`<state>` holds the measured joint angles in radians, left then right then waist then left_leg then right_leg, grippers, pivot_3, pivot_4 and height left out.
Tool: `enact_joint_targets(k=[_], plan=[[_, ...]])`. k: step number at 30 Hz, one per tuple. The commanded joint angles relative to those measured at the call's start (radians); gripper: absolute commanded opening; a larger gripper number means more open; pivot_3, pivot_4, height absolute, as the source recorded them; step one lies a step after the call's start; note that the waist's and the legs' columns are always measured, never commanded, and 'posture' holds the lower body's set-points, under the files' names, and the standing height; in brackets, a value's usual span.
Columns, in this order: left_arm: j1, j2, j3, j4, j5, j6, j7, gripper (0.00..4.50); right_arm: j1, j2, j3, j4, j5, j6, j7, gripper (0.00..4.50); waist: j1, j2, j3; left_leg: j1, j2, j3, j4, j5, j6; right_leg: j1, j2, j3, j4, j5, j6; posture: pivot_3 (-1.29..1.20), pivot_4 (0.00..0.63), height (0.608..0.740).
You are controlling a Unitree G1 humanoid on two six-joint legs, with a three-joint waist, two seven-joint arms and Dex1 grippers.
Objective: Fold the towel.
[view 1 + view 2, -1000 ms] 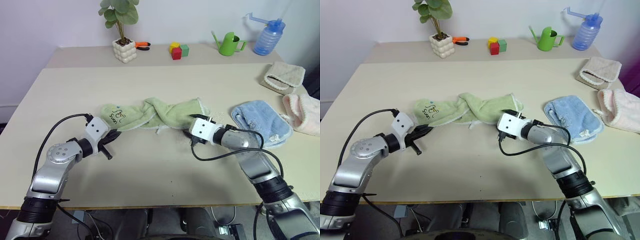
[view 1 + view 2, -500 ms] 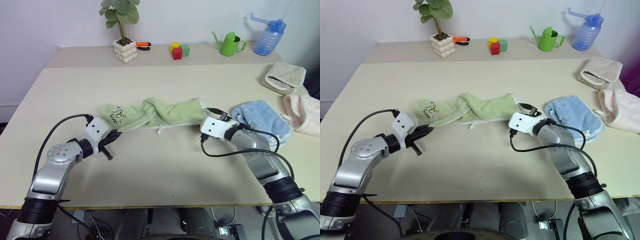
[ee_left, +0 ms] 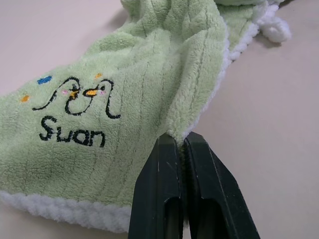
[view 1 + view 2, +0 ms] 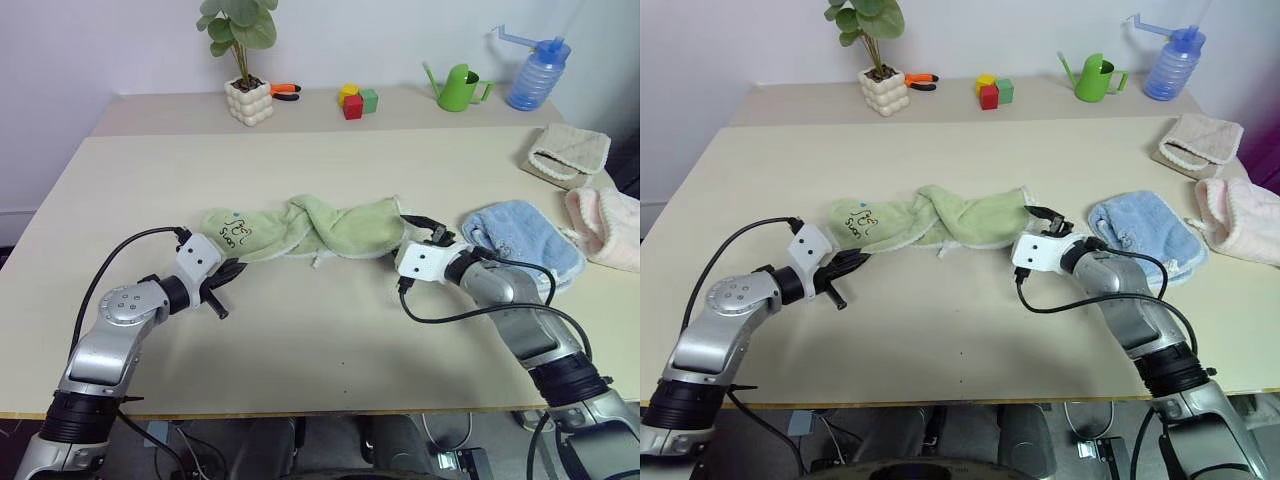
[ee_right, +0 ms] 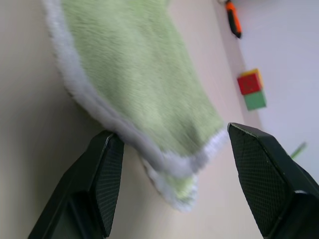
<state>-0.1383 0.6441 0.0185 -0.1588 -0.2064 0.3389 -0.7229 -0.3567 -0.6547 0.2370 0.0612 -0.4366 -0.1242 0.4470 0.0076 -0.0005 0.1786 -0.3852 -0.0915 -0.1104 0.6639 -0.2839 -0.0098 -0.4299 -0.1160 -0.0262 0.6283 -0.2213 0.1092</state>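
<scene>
Head views: the towel (image 4: 310,228), light green with a whitish edge, lies twisted into a rope-like band across the middle of the pale bench (image 4: 330,160), its embroidered end toward the robot's left. The left gripper (image 4: 232,272) meets the near edge of that embroidered end, its jaws pressed together on the hem. The right gripper (image 4: 424,226) sits at the towel's opposite end, jaws spread, between the towel and a light blue towel (image 4: 522,243) lying just beside it. Farther right lie a beige folded cloth (image 4: 566,153) and a pink cloth (image 4: 608,226). Along the far edge of the bench stand a potted plant (image 4: 243,60), coloured blocks (image 4: 357,100), a green watering can (image 4: 460,88) and a blue spray bottle (image 4: 538,70). Left wrist view: the two black fingers (image 3: 164,189) are closed side by side, pinching the towel's white-trimmed edge next to a dark stitched mark reading "Swan". Right wrist view: the black pads (image 5: 107,179) stand wide apart, with a white-edged corner of the towel lying on the bench between them.
</scene>
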Motion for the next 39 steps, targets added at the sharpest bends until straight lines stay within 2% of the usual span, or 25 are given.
enact_joint_targets(k=[1,3,5,6,10,11,17,21,23,27,29,33,37,39], plan=[[-0.002,0.003,0.007,-0.021,0.005,-0.014,-0.001,0.0,-0.06,0.022,0.033,0.057,-0.037,-0.056,-0.021,3.31,-0.002,0.0,0.0,0.0,0.0,0.0,0.0,0.0,0.0,0.0,0.0,0.0,0.0,0.0,0.0,0.0,0.15,0.732],[0.0,0.004,0.011,-0.024,0.004,-0.012,0.002,0.0,-0.071,0.027,0.037,0.076,-0.036,-0.072,-0.019,3.31,-0.003,0.0,0.0,0.0,0.0,0.0,0.0,0.0,-0.001,0.0,0.0,0.0,0.0,0.0,0.0,0.0,0.15,0.732],[0.006,0.007,0.018,-0.028,0.003,-0.012,0.004,0.0,-0.07,0.026,0.031,0.078,-0.023,-0.079,-0.008,2.78,-0.002,0.0,0.0,0.0,0.0,0.0,0.0,0.001,-0.001,0.0,0.0,0.0,0.0,0.0,0.0,0.0,0.15,0.732],[0.01,0.009,0.021,-0.029,0.002,-0.012,0.004,0.0,-0.068,0.024,0.028,0.079,-0.019,-0.082,-0.003,2.45,-0.002,0.0,0.0,0.0,0.0,0.0,0.0,0.001,-0.001,0.0,0.0,0.0,0.0,0.0,0.0,0.0,0.15,0.732],[0.02,0.012,0.024,-0.033,0.002,-0.013,0.007,0.0,-0.055,0.013,0.012,0.069,-0.009,-0.089,0.007,0.44,-0.002,0.0,0.0,0.0,0.0,0.0,0.0,0.0,-0.001,0.0,0.0,0.0,0.0,0.0,0.0,0.0,0.15,0.732],[0.02,0.012,0.024,-0.033,0.002,-0.014,0.008,0.0,-0.052,0.009,0.007,0.064,-0.006,-0.09,0.009,0.06,-0.002,0.0,0.0,0.0,0.0,0.0,0.0,0.0,-0.001,0.0,0.0,0.0,0.0,0.0,0.0,0.0,0.15,0.732],[0.006,0.026,0.075,-0.008,0.0,-0.032,0.027,0.0,-0.023,-0.024,-0.08,0.0,0.059,-0.061,0.029,0.06,-0.001,0.0,0.0,0.0,0.0,0.0,0.0,0.0,-0.001,0.0,0.0,0.0,0.0,0.0,0.0,0.0,0.15,0.732],[-0.093,0.013,0.151,0.052,-0.042,-0.047,0.056,0.0,-0.077,-0.062,-0.171,0.017,0.122,-0.03,0.036,0.06,0.003,0.0,0.0,0.0,0.0,0.0,0.0,0.0,0.0,0.0,0.0,0.0,0.0,0.0,0.0,0.0,0.15,0.732],[-0.214,0.012,0.152,0.148,-0.009,-0.097,0.09,0.0,-0.176,-0.069,-0.203,0.088,0.143,-0.023,0.024,0.06,0.003,0.0,0.0,0.0,0.0,0.0,0.0,0.0,0.0,0.0,0.0,0.0,0.0,0.0,0.0,0.0,0.15,0.732],[-0.556,0.016,0.129,0.496,0.119,-0.286,0.233,0.0,-0.444,-0.081,-0.21,0.32,0.132,-0.076,-0.031,0.06,0.002,-0.002,0.001,-0.001,0.0,0.0,0.001,0.001,-0.002,0.0,0.001,-0.001,0.001,0.001,-0.001,0.0,0.15,0.732],[-0.704,0.015,0.149,0.645,0.127,-0.349,0.285,0.0,-0.56,-0.088,-0.199,0.423,0.114,-0.118,-0.067,0.06,-0.001,-0.002,0.001,-0.001,0.0,0.0,0.001,0.005,-0.008,-0.001,0.001,-0.001,0.0,0.001,-0.001,0.0,0.15,0.732],[-0.891,0.048,0.175,0.803,0.114,-0.438,0.298,0.0,-0.737,-0.095,-0.215,0.538,0.146,-0.155,-0.083,0.06,-0.021,-0.002,0.001,-0.008,-0.001,0.001,-0.002,0.004,-0.006,-0.007,-0.001,-0.001,-0.001,0.001,0.0,0.0,0.15,0.732],[-0.814,0.095,0.173,0.745,0.085,-0.435,0.202,0.0,-0.697,-0.101,-0.236,0.473,0.223,-0.146,-0.005,0.06,-0.042,-0.002,0.001,-0.013,-0.002,0.001,-0.002,0.004,-0.006,-0.013,-0.002,-0.001,-0.001,0.001,0.0,0.0,0.15,0.732],[-0.722,0.117,0.178,0.652,0.064,-0.392,0.154,0.0,-0.636,-0.105,-0.245,0.399,0.266,-0.123,0.047,0.06,-0.049,-0.002,0.001,-0.012,-0.001,0.0,-0.003,0.004,-0.006,-0.013,-0.002,-0.001,0.0,0.001,0.001,0.0,0.15,0.732]])
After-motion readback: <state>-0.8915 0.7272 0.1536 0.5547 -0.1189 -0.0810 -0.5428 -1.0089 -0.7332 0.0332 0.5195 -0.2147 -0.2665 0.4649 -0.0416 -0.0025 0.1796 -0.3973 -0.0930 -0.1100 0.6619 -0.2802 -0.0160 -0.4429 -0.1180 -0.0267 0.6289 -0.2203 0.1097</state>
